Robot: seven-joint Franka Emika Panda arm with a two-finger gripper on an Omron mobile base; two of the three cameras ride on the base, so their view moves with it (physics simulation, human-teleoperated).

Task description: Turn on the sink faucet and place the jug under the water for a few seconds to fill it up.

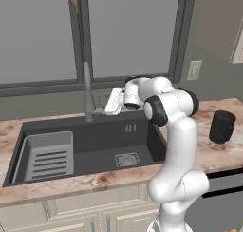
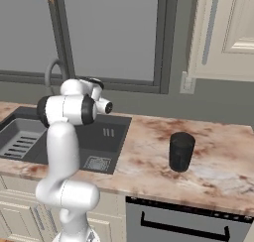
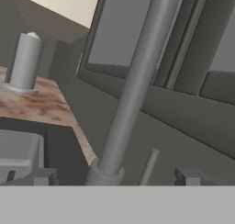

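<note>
The tall grey gooseneck sink faucet [image 1: 88,91] stands behind the dark sink [image 1: 142,143]. In the hand view its stem [image 3: 133,85] rises close in front, with the small lever [image 3: 149,165] slanting up just right of the base. My gripper [image 1: 107,110] hovers right beside the faucet base, open, and its fingertips [image 3: 188,176] stand wide apart on either side of base and lever. The black ribbed jug [image 1: 222,126] stands upright on the counter right of the sink, and it also appears in the right base view [image 2: 181,151]. The water is out of view.
A light grey slotted rack [image 1: 47,155] lies in the sink's left half, and a square drain grate [image 1: 127,159] is set in the floor. A grey cylinder [image 3: 25,62] stands on the counter left of the faucet. A window runs behind the sink.
</note>
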